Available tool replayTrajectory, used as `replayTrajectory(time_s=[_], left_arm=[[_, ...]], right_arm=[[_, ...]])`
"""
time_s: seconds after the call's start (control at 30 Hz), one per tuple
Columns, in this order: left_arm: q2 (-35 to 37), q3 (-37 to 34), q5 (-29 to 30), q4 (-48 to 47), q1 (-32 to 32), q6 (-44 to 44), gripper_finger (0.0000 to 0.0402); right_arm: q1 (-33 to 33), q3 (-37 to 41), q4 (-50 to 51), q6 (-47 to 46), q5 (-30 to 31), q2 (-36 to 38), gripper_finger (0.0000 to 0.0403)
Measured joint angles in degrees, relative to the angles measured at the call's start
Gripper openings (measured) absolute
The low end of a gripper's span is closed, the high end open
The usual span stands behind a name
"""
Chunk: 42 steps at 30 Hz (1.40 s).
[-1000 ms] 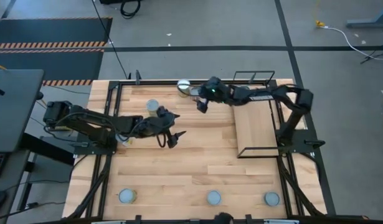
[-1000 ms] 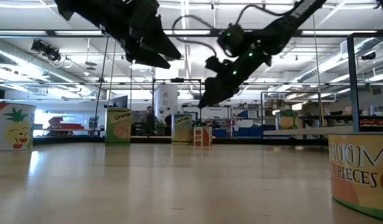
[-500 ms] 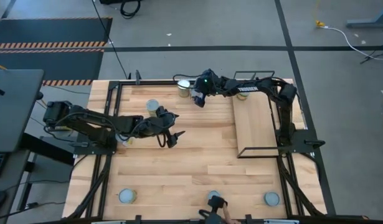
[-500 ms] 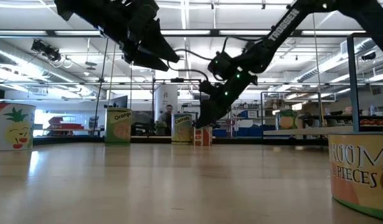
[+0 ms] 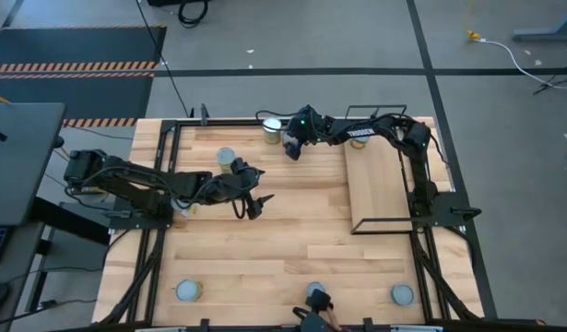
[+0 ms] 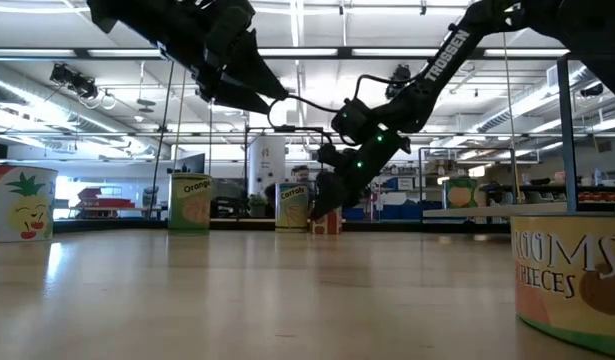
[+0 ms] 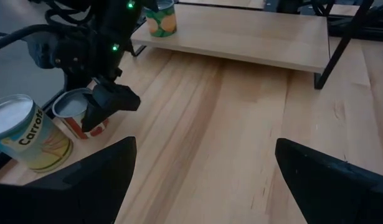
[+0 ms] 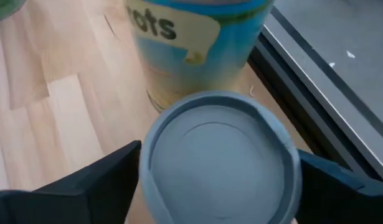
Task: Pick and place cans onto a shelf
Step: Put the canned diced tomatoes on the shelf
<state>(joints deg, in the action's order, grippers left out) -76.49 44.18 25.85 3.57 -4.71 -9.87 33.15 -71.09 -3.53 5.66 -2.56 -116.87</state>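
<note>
My right gripper (image 5: 289, 149) is open and low at the table's far edge. Its fingers stand on either side of a small can with a grey top (image 8: 219, 155) and a red label (image 7: 79, 115). Whether they touch it, I cannot tell. A taller Carrots can (image 8: 197, 37) stands just left of it (image 5: 272, 129). The shelf (image 5: 375, 180) lies at the right, and one orange-labelled can (image 7: 161, 18) stands on its far end. My left gripper (image 5: 252, 199) is open and empty, raised over the table's middle left. Another can (image 5: 226, 157) stands beyond it.
Three cans stand along the near edge, at the left (image 5: 188, 291), the middle (image 5: 315, 293) and the right (image 5: 402, 294). The shelf's black wire frame (image 5: 384, 112) rises at its far end. The planks between the arms and the near cans are bare.
My right gripper has come down, and now has the small can beside the Carrots can between its open fingers.
</note>
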Motion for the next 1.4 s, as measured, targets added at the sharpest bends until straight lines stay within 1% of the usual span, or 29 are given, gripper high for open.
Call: replayTrajectory(time_s=[0.1,0.17,0.3,0.43,0.53,0.67,0.77,0.9,1.03,1.17,1.27,1.4], left_arm=[[0.0,0.0,0.0,0.0,0.0,0.0,0.0389],[0.0,0.0,0.0,0.1,0.0,0.0,0.0389],[0.0,0.0,0.0,0.2,0.0,0.0,0.0389],[0.0,0.0,0.0,0.1,0.0,0.0,0.0389],[0.0,0.0,0.0,0.1,0.0,0.0,0.0389],[0.0,0.0,0.0,0.0,0.0,-1.4,0.0389],[0.0,0.0,0.0,0.0,0.0,-1.9,0.0389],[0.0,0.0,0.0,0.0,0.0,-2.4,0.0389],[0.0,0.0,0.0,0.0,0.0,-2.6,0.0389],[0.0,0.0,0.0,0.1,0.0,-2.6,0.0389],[0.0,0.0,0.0,0.1,0.0,-2.6,0.0389],[0.0,0.0,0.0,0.6,0.0,-2.5,0.0389]], right_arm=[[-0.1,0.0,0.3,-1.5,1.0,1.2,0.031],[-0.4,0.0,1.4,-1.5,2.9,2.5,0.0289],[-1.6,0.0,9.2,-1.4,6.2,7.9,0.0287],[-4.1,0.0,20.4,-1.6,7.8,16.6,0.0287],[-6.7,1.3,27.7,-2.7,11.0,24.2,0.0287],[-9.0,8.2,31.2,-6.7,15.3,36.2,0.0287],[-9.1,15.4,31.3,-11.0,17.9,46.3,0.0287],[-8.9,24.1,33.9,-14.0,23.6,58.3,0.0287],[-8.1,27.1,40.3,-16.5,25.0,67.6,0.0287],[-6.4,27.2,49.0,-18.2,25.5,73.6,0.0287],[-4.2,27.3,55.5,-21.1,26.2,75.6,0.0287],[-1.4,27.6,55.5,-24.5,34.0,76.0,0.0287]])
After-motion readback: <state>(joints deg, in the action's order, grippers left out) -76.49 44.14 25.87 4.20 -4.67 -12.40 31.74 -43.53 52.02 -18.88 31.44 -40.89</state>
